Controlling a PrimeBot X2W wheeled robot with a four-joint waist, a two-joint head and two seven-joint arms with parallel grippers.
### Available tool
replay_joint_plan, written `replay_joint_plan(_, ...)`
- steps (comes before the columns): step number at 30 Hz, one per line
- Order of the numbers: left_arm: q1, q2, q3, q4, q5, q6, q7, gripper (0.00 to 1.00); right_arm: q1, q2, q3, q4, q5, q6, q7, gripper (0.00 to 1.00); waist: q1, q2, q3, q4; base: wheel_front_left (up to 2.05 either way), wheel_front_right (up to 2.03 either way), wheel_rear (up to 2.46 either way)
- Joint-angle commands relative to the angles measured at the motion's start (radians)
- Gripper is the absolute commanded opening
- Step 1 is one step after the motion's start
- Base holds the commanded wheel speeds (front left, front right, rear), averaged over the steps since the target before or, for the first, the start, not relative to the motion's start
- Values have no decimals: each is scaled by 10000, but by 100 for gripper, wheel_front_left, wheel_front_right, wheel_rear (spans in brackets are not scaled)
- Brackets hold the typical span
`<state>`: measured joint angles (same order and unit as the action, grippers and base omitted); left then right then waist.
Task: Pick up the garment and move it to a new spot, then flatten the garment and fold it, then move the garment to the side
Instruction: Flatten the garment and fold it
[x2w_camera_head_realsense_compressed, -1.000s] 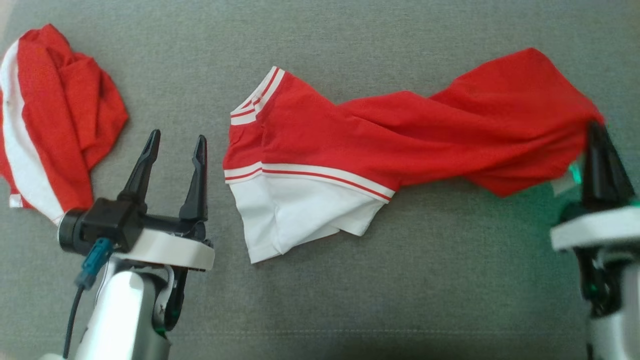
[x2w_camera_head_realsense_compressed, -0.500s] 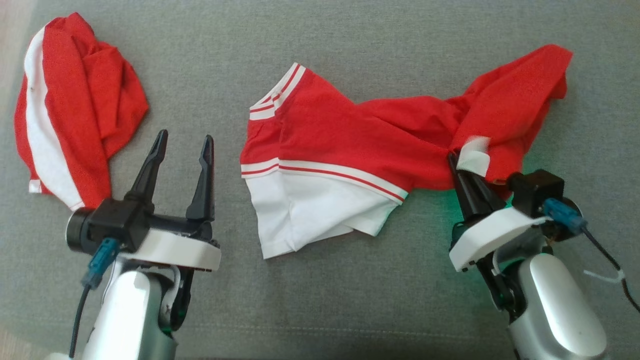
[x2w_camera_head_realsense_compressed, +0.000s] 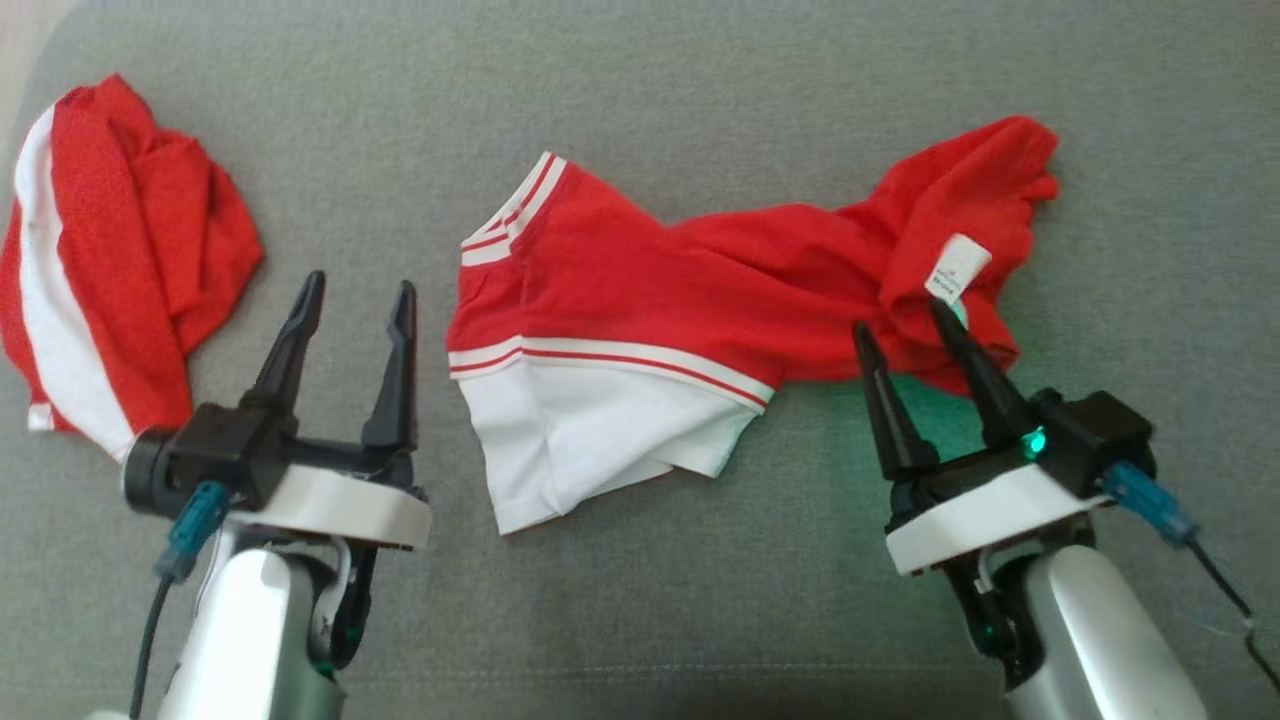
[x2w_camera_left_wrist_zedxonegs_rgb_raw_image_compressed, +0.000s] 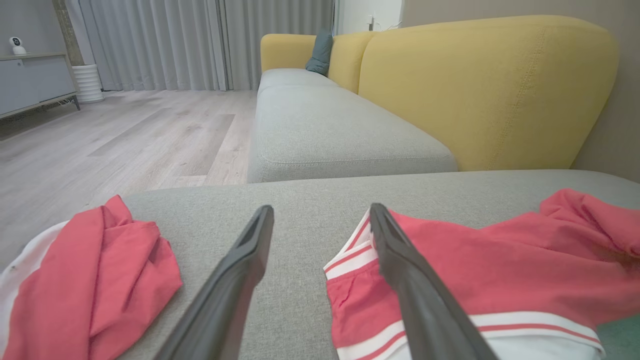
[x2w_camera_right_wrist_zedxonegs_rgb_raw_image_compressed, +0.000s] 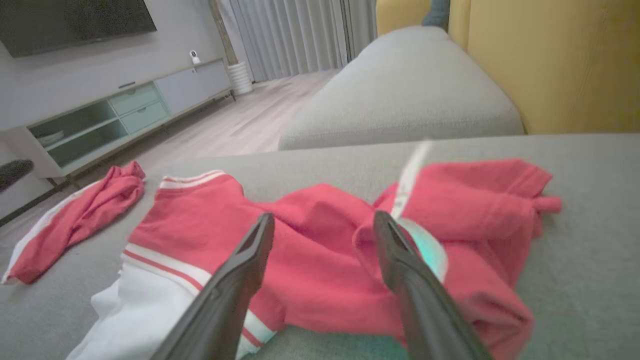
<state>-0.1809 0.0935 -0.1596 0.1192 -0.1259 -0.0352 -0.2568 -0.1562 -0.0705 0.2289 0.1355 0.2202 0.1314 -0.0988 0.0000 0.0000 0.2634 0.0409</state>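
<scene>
The right gripper (x2w_camera_right_wrist_zedxonegs_rgb_raw_image_compressed: 320, 220) hangs over the red and white garment (x2w_camera_right_wrist_zedxonegs_rgb_raw_image_compressed: 310, 255) with its two dark fingers (x2w_camera_right_wrist_zedxonegs_rgb_raw_image_compressed: 225, 300) spread wide, one above the twisted red middle, the other above the bunched end where a blurred white label (x2w_camera_right_wrist_zedxonegs_rgb_raw_image_compressed: 411, 172) sticks up. The garment lies crumpled on the grey sofa seat (x2w_camera_right_wrist_zedxonegs_rgb_raw_image_compressed: 580, 260). A second red and white cloth (x2w_camera_right_wrist_zedxonegs_rgb_raw_image_compressed: 85, 215) lies off its striped end, and beyond the garment stand the yellow sofa back (x2w_camera_right_wrist_zedxonegs_rgb_raw_image_compressed: 550, 65) and a low cabinet (x2w_camera_right_wrist_zedxonegs_rgb_raw_image_compressed: 125, 115).

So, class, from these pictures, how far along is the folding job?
Done: the garment lies on the grey cushion. In hand: nothing; the right end effector is open at its bunched end, the left end effector open too. Remaining: it is twisted, so flattening, folding, moving aside.
</scene>
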Motion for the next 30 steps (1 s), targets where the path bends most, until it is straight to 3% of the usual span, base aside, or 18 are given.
replay_joint_plan(1,-8,152,414,-312,74,37,-49,100,5,26,160,-548,-22,-7,-125,100,0,0,-99,-106,0,0,0)
replay_joint_plan(14,552,242,581,-465,71,194,-49,100,897,-183,-2241,-1836,-443,-7,284,100,0,0,-594,-499,0,0,0)
replay_joint_plan(30,734,271,480,-486,0,249,-49,100,1146,-152,-2256,-2027,-351,-7,542,100,0,0,-655,-529,0,0,0)
